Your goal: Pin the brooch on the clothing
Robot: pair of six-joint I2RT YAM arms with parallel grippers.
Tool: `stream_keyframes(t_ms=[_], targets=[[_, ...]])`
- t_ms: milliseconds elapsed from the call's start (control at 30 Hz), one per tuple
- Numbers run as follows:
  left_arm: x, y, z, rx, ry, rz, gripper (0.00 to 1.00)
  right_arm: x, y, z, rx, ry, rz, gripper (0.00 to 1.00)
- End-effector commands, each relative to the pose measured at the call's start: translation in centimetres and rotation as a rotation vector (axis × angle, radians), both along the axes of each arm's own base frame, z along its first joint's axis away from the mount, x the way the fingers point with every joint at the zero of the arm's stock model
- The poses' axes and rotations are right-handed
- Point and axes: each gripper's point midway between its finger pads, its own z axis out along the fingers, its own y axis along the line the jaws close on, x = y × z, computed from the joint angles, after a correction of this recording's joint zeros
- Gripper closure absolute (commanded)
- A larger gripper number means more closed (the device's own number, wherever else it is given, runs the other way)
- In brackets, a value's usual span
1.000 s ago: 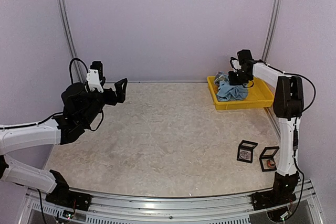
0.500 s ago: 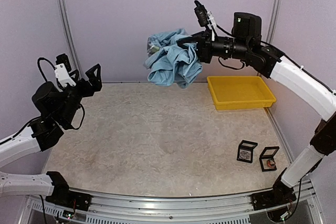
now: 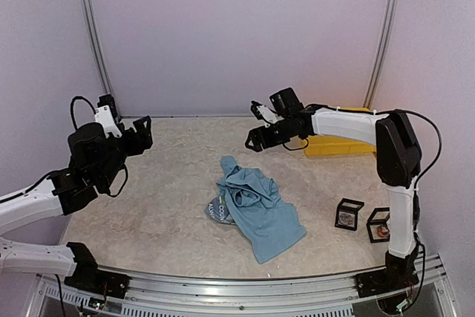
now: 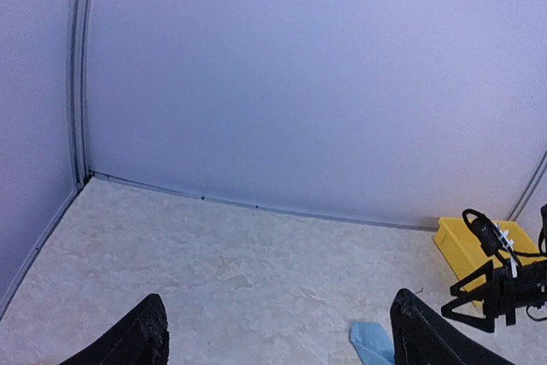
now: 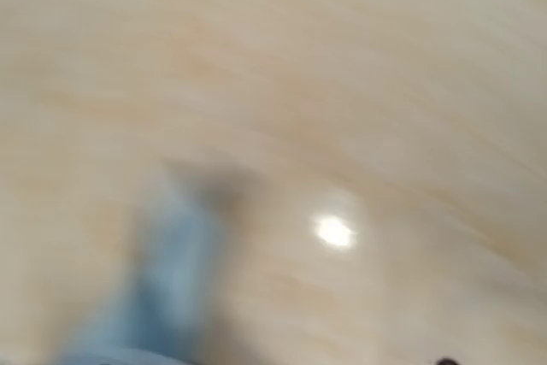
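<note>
The clothing [image 3: 254, 207], a light blue T-shirt, lies crumpled on the table's middle, with part of its print showing at its left edge. My right gripper [image 3: 254, 139] hovers open just behind it, holding nothing. In the left wrist view it [image 4: 475, 293] shows with spread fingers beside a blue corner of the shirt [image 4: 372, 341]. The right wrist view is a blur with a blue smear of cloth [image 5: 162, 297]. My left gripper [image 3: 138, 133] is raised at the left, open and empty [image 4: 278, 335]. Two black boxes [image 3: 349, 214] [image 3: 380, 225] each hold a small piece; which is the brooch I cannot tell.
A yellow tray [image 3: 349, 145] sits at the back right, partly behind my right arm, and shows in the left wrist view too [image 4: 457, 244]. The walls close off the back and both sides. A metal rail [image 3: 237, 287] runs along the near edge.
The right arm lifted the shirt out of the yellow tray, swung it left and let it go; it now lies on the table. The left arm drew back toward the left.
</note>
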Motion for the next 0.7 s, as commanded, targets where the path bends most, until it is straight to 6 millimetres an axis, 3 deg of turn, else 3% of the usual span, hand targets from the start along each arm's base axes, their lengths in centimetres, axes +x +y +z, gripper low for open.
stream_keyframes(t_ms=[0,67,133,200,267,400,467,567,667], targets=[[-1.1,-5.3,-7.0,0.080,0.223,-0.189,0.15,2.9,-6.7,0.9,-0.246,-0.075,-0.254,0.22],[-2.5,-8.2,-9.1,0.142,0.260,-0.292,0.15,1.6,-7.2,1.6,-0.280,-0.099,-0.252,0.24],[-4.1,-10.3,-10.7,0.202,0.276,-0.370,0.15,-0.9,-6.8,2.1,-0.294,-0.105,-0.211,0.28],[-5.1,-11.6,-12.0,0.236,0.281,-0.418,0.15,-4.4,-5.7,2.1,-0.304,-0.111,-0.146,0.30],[-5.7,-12.4,-13.5,0.236,0.303,-0.460,0.14,-9.3,-3.8,1.1,-0.322,-0.106,-0.062,0.31],[-5.8,-12.5,-15.4,0.208,0.314,-0.468,0.10,-19.1,-0.4,-3.3,-0.362,-0.063,0.087,0.30],[-5.7,-12.4,-15.9,0.199,0.327,-0.464,0.09,-22.9,0.8,-5.3,-0.390,-0.030,0.123,0.29],[-5.7,-12.4,-16.6,0.198,0.348,-0.467,0.08,-26.9,1.5,-8.2,-0.457,0.020,0.159,0.26],[-5.6,-11.9,-17.2,0.209,0.365,-0.443,0.06,-29.0,0.2,-11.5,-0.578,0.034,0.137,0.22]])
